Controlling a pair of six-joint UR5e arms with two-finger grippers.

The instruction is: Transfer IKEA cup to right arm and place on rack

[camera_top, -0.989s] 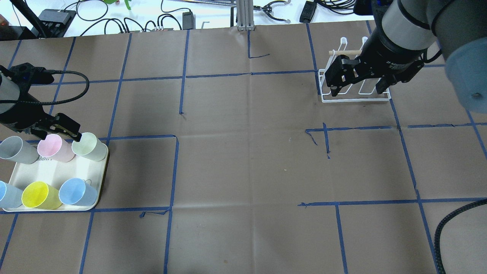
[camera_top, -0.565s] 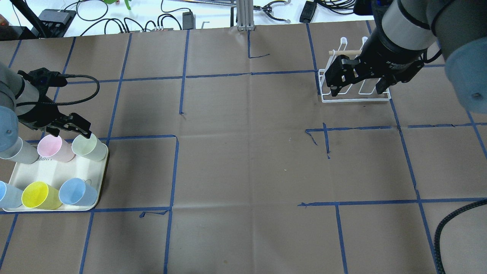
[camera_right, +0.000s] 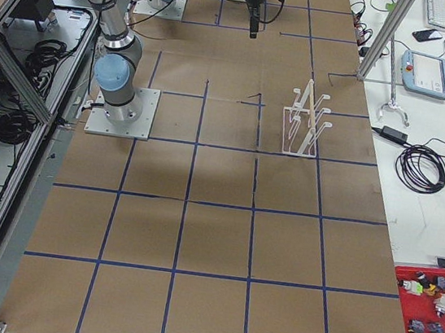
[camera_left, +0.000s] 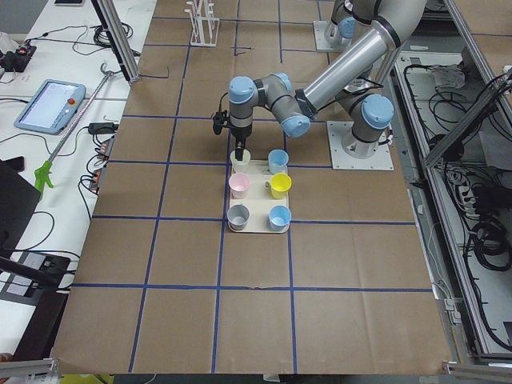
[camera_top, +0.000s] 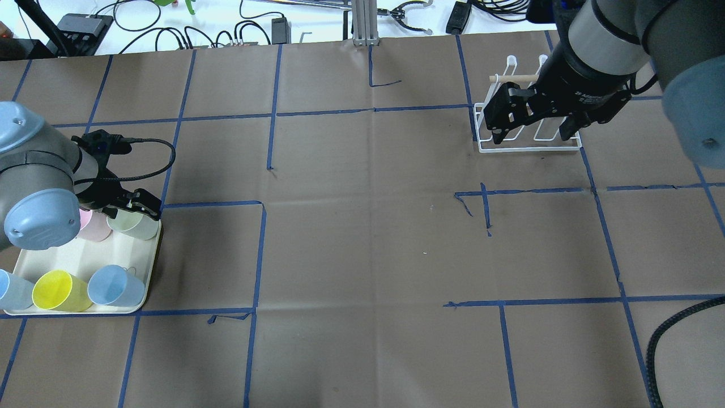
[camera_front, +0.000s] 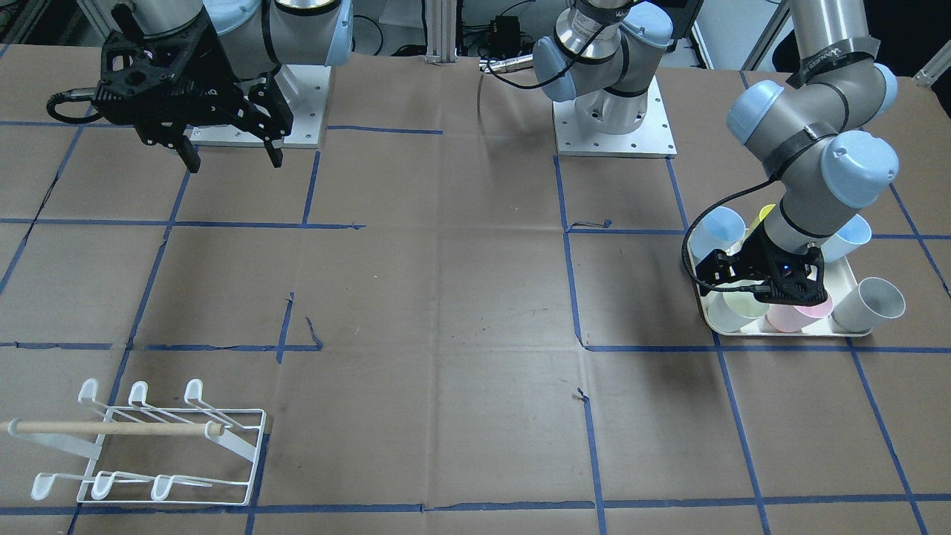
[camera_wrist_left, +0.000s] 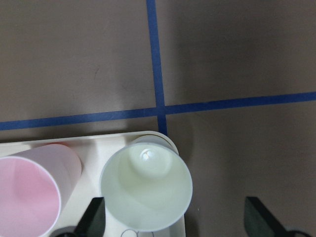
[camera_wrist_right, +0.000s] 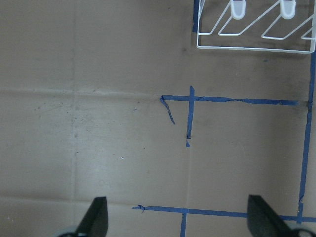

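Observation:
The pale green cup [camera_wrist_left: 145, 187] stands upright at a corner of the cream tray [camera_top: 85, 255]. My left gripper [camera_wrist_left: 177, 222] is open, low over this cup, one finger on each side of it. In the overhead view the left gripper [camera_top: 126, 209] covers part of the green cup [camera_top: 139, 225]. My right gripper [camera_top: 532, 133] is open and empty, held above bare table, away from the white wire rack [camera_top: 529, 146] with its wooden dowel. The rack also shows in the front view [camera_front: 148, 446].
The tray also holds a pink cup [camera_top: 96, 229], a yellow cup [camera_top: 56, 290], a blue cup [camera_top: 113, 286] and a second blue cup [camera_top: 8, 289]. A grey cup [camera_front: 869, 303] shows in the front view. Blue tape lines cross the brown table.
My left arm has come down over the pale green cup, and its wrist now hides the grey cup in the overhead view. The right arm has not moved.

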